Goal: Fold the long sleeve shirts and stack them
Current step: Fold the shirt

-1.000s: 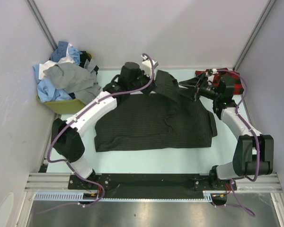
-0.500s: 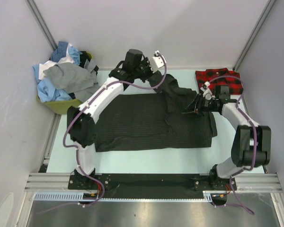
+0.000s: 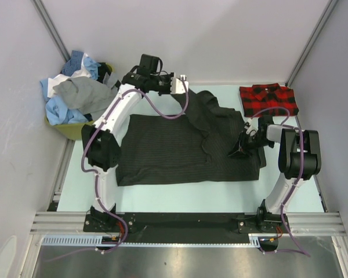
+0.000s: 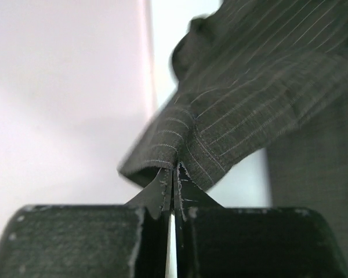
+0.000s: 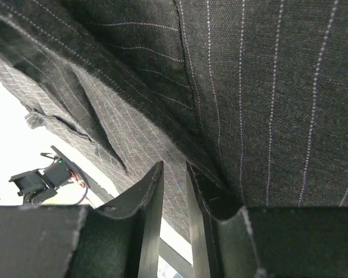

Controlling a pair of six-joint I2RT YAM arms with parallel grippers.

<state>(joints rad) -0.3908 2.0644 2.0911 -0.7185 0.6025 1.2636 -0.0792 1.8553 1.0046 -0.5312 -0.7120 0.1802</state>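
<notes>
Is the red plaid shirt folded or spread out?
Folded: the plaid shirt lies as a small neat rectangle in the far right corner.

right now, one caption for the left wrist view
Left gripper shut on an edge of the charcoal pinstripe shirt
</notes>
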